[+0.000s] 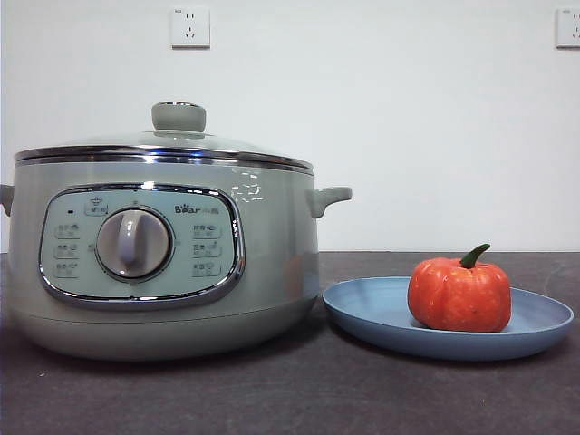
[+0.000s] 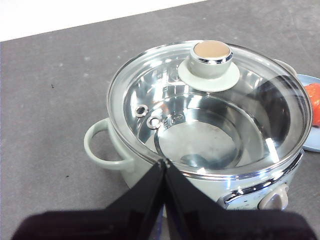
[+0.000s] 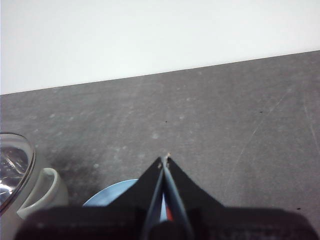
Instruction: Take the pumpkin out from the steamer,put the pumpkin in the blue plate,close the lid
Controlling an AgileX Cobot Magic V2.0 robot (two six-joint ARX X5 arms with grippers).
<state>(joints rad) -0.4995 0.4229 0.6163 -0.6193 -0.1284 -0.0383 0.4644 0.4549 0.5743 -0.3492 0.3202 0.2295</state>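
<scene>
Behind, white wall (image 1: 381, 136) meets dark table (image 1: 299, 399).

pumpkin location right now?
In the front view the pumpkin sits upright on the blue plate, on the table to the right of the steamer, whose lid is on. Neither end effector touches it.

A dark grey, lightly speckled table (image 1: 299, 399) carries two things side by side: the sage-green steamer (image 1: 163, 263) and, just beside it, the blue plate (image 1: 381, 313). Both rest directly on the matte tabletop, which ends at a white wall.
</scene>
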